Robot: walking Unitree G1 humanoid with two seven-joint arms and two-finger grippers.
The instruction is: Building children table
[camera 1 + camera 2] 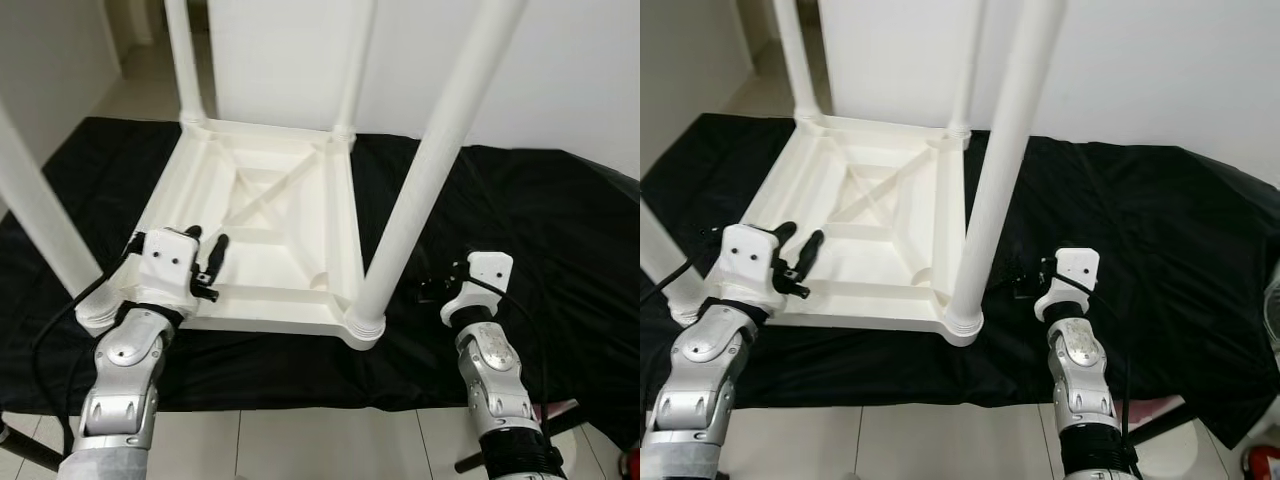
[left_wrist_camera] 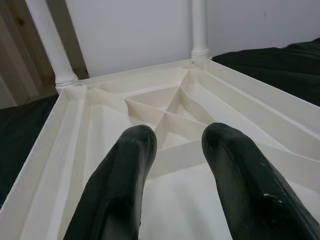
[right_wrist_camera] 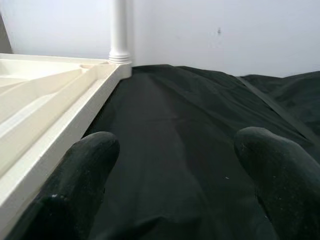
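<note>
All 4 table legs point(image 1: 420, 180) run out past the frame's top edge.

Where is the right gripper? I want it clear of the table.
The right gripper hovers over the black cloth, just right of the upturned table's near leg, touching nothing.

Upturned table point(image 1: 262, 230) lies on the black cloth point(image 1: 560, 230); its four legs stand up as posts you must steer around. The near right leg point(image 1: 425, 170) leans across the middle, between your two arms. The left gripper point(image 1: 208, 250) sits over the ribbed underside, fingers point(image 2: 122, 180) parted; the cross ribs point(image 2: 165, 117) ahead of them are low ridges, open space above. The right gripper point(image 3: 175, 175), fingers spread, faces bare cloth; the table's rim point(image 3: 75, 110) runs alongside it, with the far right leg point(image 3: 120, 30) at that rim's end.
</note>
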